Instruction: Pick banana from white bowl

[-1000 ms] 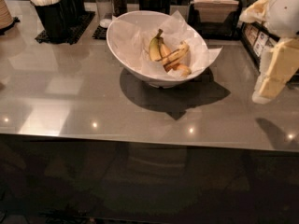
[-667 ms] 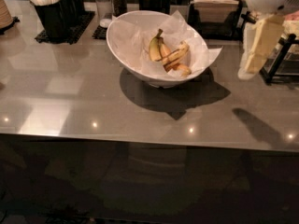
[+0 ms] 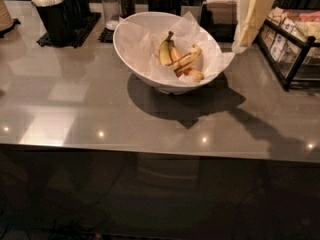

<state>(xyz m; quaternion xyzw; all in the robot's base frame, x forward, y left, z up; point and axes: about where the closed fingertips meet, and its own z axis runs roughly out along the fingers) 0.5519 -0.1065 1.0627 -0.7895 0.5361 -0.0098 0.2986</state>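
The white bowl (image 3: 145,79) stands at the back middle of the grey counter (image 3: 90,109), lined with crinkled white paper. Three bananas lie in it. The banana (image 3: 190,59), dull yellow with brown streaks, lies on the right side of the pile. A greenish-yellow banana (image 3: 165,52) and an orange-yellow one (image 3: 174,51) lie to its left. My gripper (image 3: 241,43) hangs at the upper right, pointing down, just right of the bowl's rim and above the counter. It holds nothing that I can see and is apart from the bananas.
Black caddies with white stirrers (image 3: 55,14) stand at the back left, with dark shakers (image 3: 117,1) beside them. A black wire rack with packets (image 3: 295,44) stands at the right, close to the gripper. The counter's front edge runs across the lower middle.
My gripper has moved left and up from the right edge, past the wire rack, and now hangs beside the bowl's right rim. The bowl and bananas have not moved.
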